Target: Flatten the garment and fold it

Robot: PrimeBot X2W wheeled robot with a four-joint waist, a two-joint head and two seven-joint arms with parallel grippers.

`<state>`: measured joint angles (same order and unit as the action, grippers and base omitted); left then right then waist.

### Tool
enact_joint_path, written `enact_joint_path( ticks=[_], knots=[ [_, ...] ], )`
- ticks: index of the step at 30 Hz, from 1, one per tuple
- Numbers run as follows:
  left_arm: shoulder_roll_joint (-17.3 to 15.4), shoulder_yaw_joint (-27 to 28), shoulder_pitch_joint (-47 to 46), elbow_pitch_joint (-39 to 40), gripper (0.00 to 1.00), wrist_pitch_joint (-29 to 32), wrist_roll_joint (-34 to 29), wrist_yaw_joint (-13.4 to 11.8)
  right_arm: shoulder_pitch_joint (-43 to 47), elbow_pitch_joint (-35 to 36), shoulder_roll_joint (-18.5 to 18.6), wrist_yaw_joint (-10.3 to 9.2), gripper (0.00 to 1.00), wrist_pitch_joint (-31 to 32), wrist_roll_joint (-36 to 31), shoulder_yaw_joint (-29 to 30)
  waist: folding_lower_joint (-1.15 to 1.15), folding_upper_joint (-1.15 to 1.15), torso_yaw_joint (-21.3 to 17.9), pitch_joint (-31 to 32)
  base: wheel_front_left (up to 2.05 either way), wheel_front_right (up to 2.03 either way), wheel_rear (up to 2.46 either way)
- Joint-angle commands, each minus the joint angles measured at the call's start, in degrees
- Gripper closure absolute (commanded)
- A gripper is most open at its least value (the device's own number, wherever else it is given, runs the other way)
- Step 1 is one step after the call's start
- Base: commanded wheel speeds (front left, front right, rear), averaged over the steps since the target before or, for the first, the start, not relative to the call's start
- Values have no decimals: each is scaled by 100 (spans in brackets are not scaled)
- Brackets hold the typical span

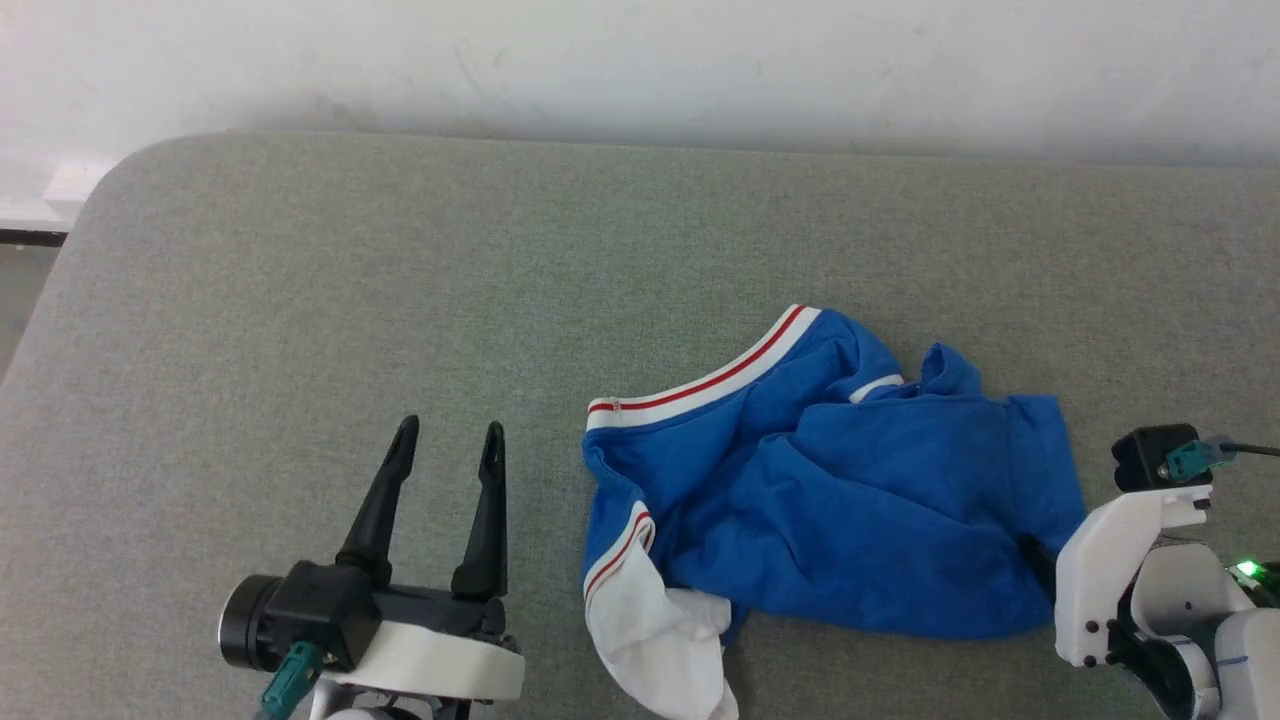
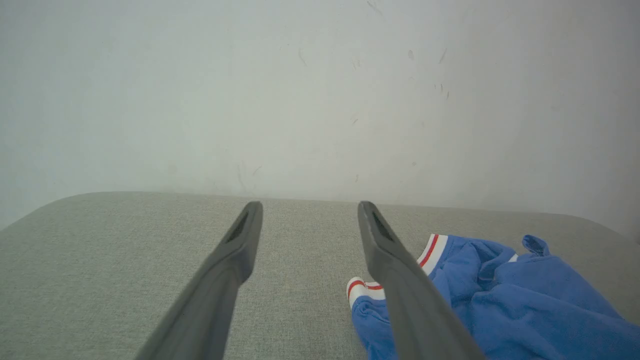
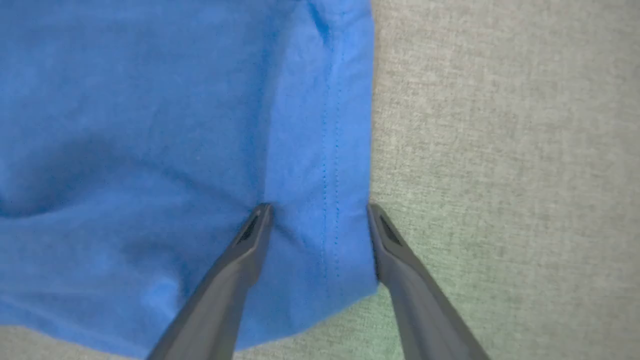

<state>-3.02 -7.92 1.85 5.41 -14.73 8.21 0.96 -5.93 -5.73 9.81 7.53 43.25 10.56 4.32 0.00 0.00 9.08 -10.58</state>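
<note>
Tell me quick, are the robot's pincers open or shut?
Left pincer: open, empty, beside the T-shirt.
Right pincer: open, astride the T-shirt's hem, not pinching it.

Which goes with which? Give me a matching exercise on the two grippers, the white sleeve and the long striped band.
1 left gripper
2 right gripper
3 white sleeve
4 long striped band

A far edge of the shirt
B open above bare grey cushion
C near left corner of the shirt
D open, astride the blue hem

Pairs: 1-B, 2-D, 3-C, 4-A
</note>
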Motion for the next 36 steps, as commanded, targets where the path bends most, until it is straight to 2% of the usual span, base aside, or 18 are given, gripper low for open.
enact_joint_path(
  ticks=[1, 5, 6, 7, 11, 13, 16, 19, 22, 25, 27, 28, 31, 36],
  knots=[
    [11, 10, -77, 3, 0, -27, -66, 34, 3, -101, -71, -4, 0, 14, -47, 10, 0, 0, -7, -33, 0, 0, 0],
    [3, 42, -123, -14, 0, -27, -107, 68, -146, -368, -170, -4, 0, -204, -144, -62, 0, 0, -53, -80, 0, 0, 0],
    [1, 49, -127, -13, 0, -27, -117, 73, -201, -401, -170, -4, 53, -253, -120, -104, 0, 0, -82, -91, 0, 0, 0],
    [0, 61, -130, -10, 0, -27, -124, 73, -254, -406, -165, -4, 100, -282, -62, -157, 0, 0, -118, -98, 0, 0, 0],
    [1, 102, -122, -4, 0, -27, -135, 87, -411, 18, 7, -4, 100, -245, 425, -508, 0, 0, -304, -110, 0, 0, 0],
    [2, 87, -140, -6, 0, -27, -139, 98, -357, 556, 238, -4, 100, -142, 893, -866, 0, 0, -359, -113, 0, 0, 0],
    [4, 75, -153, 12, 0, -27, -112, 77, 25, 1531, 604, -4, 100, 230, 1612, -1107, 0, 0, -445, -112, 0, 0, 0],
    [7, 33, -148, 8, 0, -27, -83, 70, 742, 2486, 1144, -4, 100, 871, 2243, -1461, 0, 0, -498, -130, 0, 0, 0],
    [9, 0, -145, -9, 0, -27, -72, 74, 1735, 2914, 1513, -4, 100, 1581, 2619, -1357, 0, 0, -529, -160, 0, 0, 0],
    [10, -15, -151, -24, 0, -27, -63, 82, 2687, 3013, 1670, -4, 100, 2193, 2741, -1167, 0, 0, -523, -184, 0, 0, 0],
    [10, -26, -158, -45, 0, -27, -58, 88, 3077, 3060, 1707, -4, 100, 2318, 2652, -1061, 0, 0, -511, -187, 0, 0, 0],
    [11, -28, -157, -51, 0, -27, -54, 87, 3149, 3084, 1674, -4, 0, 2204, 2573, -1013, 0, 0, -511, -188, 0, 0, 0],
    [11, -42, -137, -96, 0, -27, -51, 92, 3062, 3147, 1502, -4, 0, 1737, 2397, -969, 0, 0, -517, -138, 0, 0, 0],
    [12, -58, -101, -170, 0, -27, -65, 115, 2347, 3690, 960, -4, 0, 1427, 3103, -715, 0, 0, -492, 13, 0, 0, 0]
  ],
)
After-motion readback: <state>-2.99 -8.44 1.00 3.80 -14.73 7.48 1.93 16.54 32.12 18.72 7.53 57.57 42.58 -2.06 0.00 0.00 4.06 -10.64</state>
